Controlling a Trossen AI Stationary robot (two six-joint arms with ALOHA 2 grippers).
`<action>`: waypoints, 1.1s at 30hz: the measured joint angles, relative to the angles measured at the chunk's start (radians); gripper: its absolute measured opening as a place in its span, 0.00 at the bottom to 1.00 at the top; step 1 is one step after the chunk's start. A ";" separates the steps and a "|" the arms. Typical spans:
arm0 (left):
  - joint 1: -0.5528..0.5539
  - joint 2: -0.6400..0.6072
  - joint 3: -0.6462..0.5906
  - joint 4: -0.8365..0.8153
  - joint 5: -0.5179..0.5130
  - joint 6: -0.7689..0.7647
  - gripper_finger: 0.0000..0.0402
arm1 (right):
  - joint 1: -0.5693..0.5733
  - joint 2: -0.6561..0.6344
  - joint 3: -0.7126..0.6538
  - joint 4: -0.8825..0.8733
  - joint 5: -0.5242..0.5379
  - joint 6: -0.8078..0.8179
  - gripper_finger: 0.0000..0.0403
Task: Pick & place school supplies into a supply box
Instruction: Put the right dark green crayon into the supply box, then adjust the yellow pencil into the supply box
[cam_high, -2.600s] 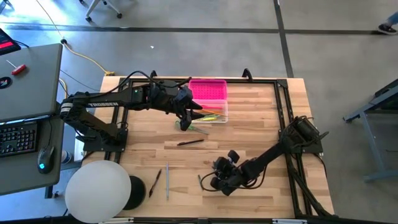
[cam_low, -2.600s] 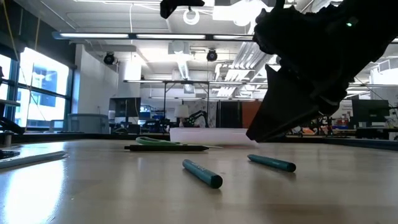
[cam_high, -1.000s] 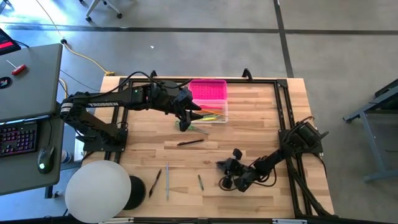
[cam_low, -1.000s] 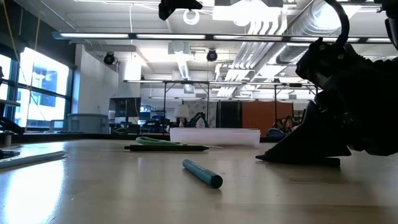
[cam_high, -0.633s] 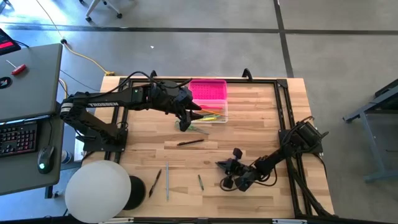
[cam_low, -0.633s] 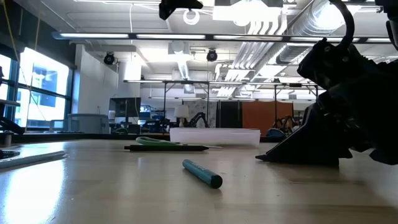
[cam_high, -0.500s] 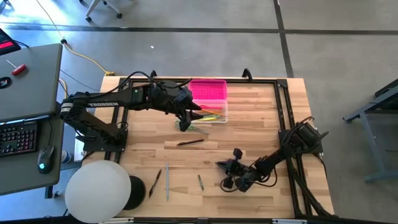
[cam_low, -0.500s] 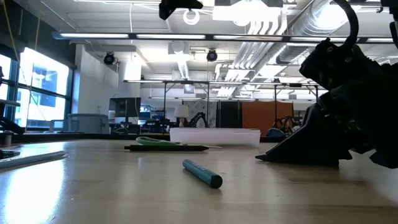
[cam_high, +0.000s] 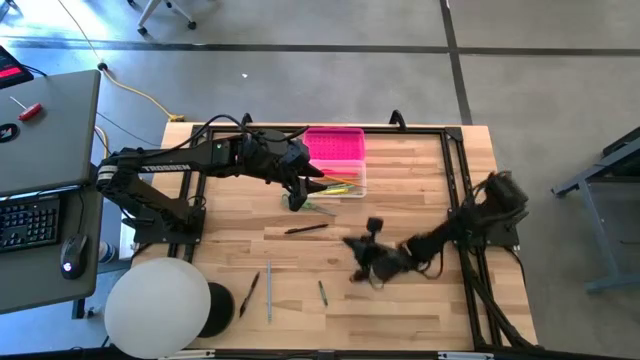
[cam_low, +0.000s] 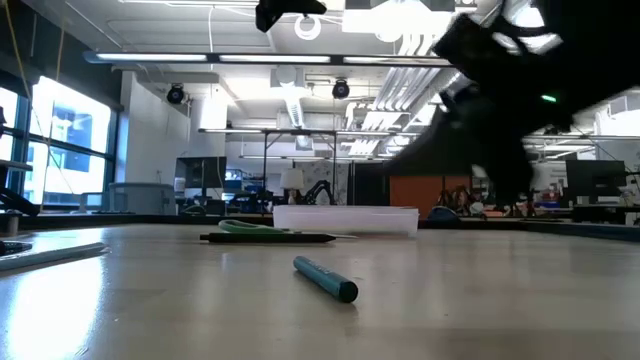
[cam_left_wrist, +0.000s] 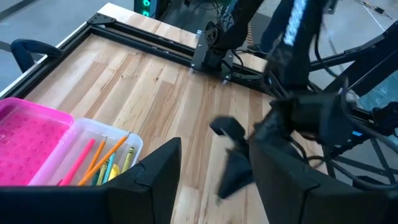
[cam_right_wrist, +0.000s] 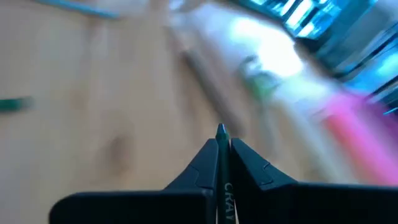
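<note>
The supply box stands at the table's far middle, with its pink lid (cam_high: 335, 145) open and its clear base (cam_high: 342, 183) holding orange, yellow and pink pens (cam_left_wrist: 99, 158). My left gripper (cam_high: 298, 192) hovers open and empty at the base's near left corner. Green-handled scissors (cam_high: 312, 207) and a black pen (cam_high: 305, 229) lie nearby. My right gripper (cam_high: 357, 260), blurred, is above the table's middle, shut on a thin dark green pen (cam_right_wrist: 221, 132). A second green pen (cam_high: 321, 292) lies on the table and also shows in the low view (cam_low: 326, 278). My right gripper pinches the dark green pen between its two fingers. The pen lies along the fingers, its printed barrel (cam_right_wrist: 222, 198) between them and its tip (cam_right_wrist: 221, 129) poking out past their ends. The pen is lifted clear of the table.
A grey pencil (cam_high: 268, 290) and a dark pen (cam_high: 248, 295) lie near the front left. A white round lamp (cam_high: 160, 305) stands at the front left corner. Black frame rails (cam_high: 455, 190) run along the table's sides. Bare wood lies between the box and my right gripper.
My right gripper was low on the table at the near right, to the right of the loose green pen. It has risen and gone toward the far edge and the box. It keeps shut and carries its pen clear of the table.
</note>
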 joint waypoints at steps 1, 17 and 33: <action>0.000 0.000 0.000 -0.001 0.000 0.000 0.55 | -0.038 -0.029 -0.001 -0.001 -0.015 -0.060 0.02; 0.000 0.000 0.000 -0.007 0.000 0.000 0.55 | -0.655 -0.046 0.001 0.021 -0.615 -0.313 0.03; 0.000 0.000 0.000 -0.007 0.000 0.008 0.55 | -0.711 -0.033 0.003 0.012 -0.611 -0.291 0.23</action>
